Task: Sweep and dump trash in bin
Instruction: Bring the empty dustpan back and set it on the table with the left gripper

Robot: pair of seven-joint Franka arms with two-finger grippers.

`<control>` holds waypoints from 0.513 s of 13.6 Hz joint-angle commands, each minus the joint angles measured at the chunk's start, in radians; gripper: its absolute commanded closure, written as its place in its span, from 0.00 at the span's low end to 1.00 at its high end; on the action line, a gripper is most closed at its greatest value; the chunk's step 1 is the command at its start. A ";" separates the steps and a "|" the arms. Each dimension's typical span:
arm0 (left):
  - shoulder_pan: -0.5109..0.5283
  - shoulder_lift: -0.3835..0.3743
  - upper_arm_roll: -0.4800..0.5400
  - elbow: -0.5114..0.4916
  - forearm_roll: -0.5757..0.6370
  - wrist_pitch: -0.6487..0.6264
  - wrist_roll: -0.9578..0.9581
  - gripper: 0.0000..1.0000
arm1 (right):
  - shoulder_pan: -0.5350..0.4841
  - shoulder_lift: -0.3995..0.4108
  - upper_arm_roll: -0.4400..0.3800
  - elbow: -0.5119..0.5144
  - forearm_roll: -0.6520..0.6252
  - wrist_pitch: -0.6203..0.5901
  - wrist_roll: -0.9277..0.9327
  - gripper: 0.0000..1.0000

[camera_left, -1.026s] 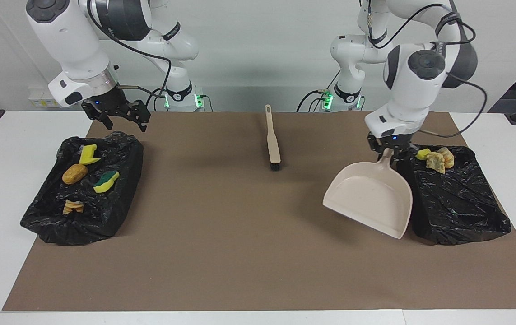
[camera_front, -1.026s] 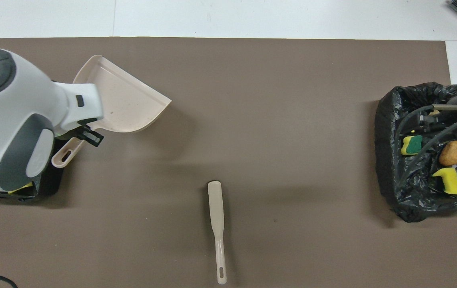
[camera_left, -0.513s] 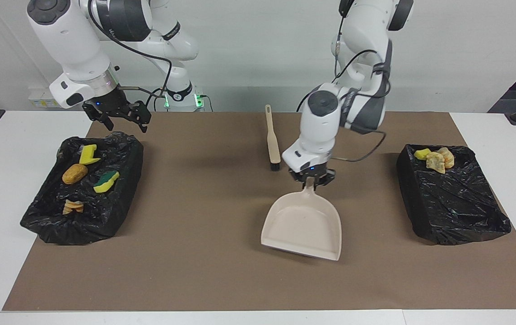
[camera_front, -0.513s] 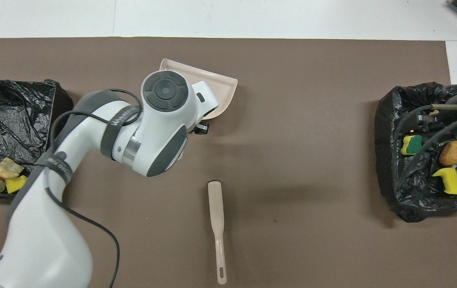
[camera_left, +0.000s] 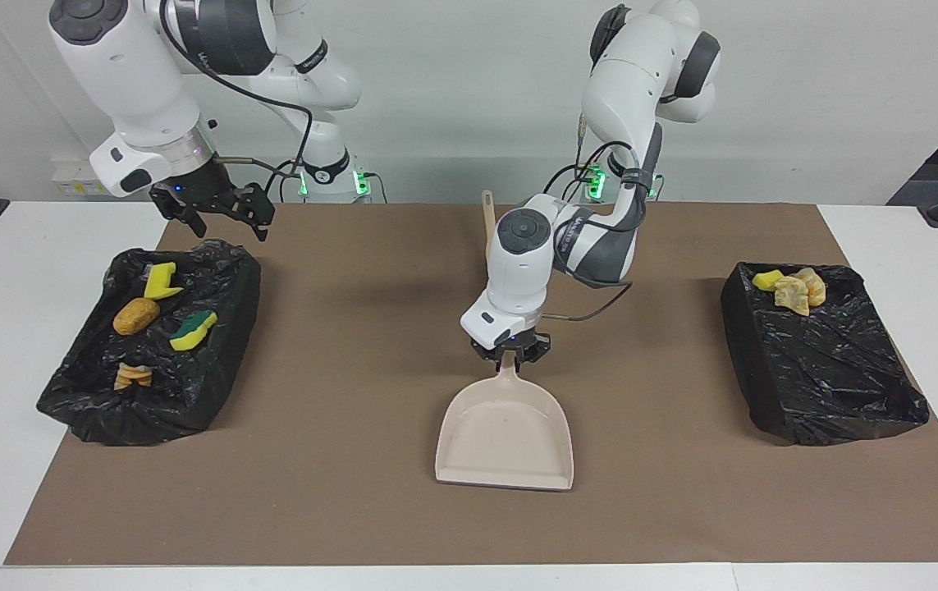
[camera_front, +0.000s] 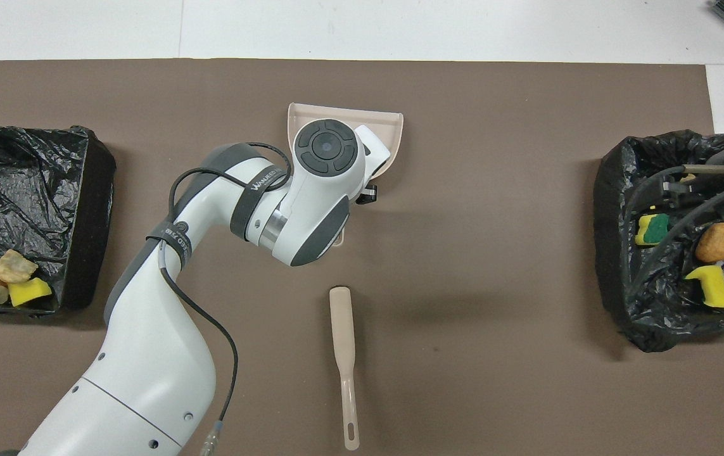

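Facing view: the dustpan (camera_left: pixel 505 435) handle is being gripped by the left pincer (camera_left: pixel 510 351) mid-mat. The right pincer (camera_left: pixel 218 215) is being held spread over a bin (camera_left: pixel 214 386) containing trash (camera_left: pixel 136 316).

Overhead view: more trash (camera_front: pixel 7 284) is being held in the bin (camera_front: pixel 92 221) at the left arm's end; the brush (camera_front: pixel 344 354) is lying nearer the robots.

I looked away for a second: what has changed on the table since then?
The left gripper, shut on the dustpan handle, carried it from beside the bin at the left arm's end to the mat's middle. The brush, trash pieces, both bins and the waiting right gripper over the other bin stayed put.
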 commanded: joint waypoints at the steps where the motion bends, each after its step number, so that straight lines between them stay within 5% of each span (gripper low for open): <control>1: -0.012 0.003 0.014 0.000 -0.016 0.023 -0.003 0.75 | -0.011 0.009 0.005 0.014 0.019 0.007 -0.014 0.00; 2: -0.009 0.003 0.014 -0.001 -0.015 0.017 0.004 0.46 | -0.011 0.009 0.006 0.014 0.019 0.007 -0.014 0.00; 4: -0.002 0.001 0.014 -0.009 -0.013 0.009 0.009 0.11 | -0.011 0.009 0.005 0.014 0.019 0.007 -0.014 0.00; 5: 0.000 -0.003 0.020 -0.015 -0.012 0.004 0.007 0.00 | -0.011 0.009 0.005 0.014 0.019 0.007 -0.014 0.00; 7: 0.020 -0.057 0.026 -0.044 -0.010 0.004 0.009 0.00 | -0.011 0.009 0.006 0.014 0.019 0.007 -0.014 0.00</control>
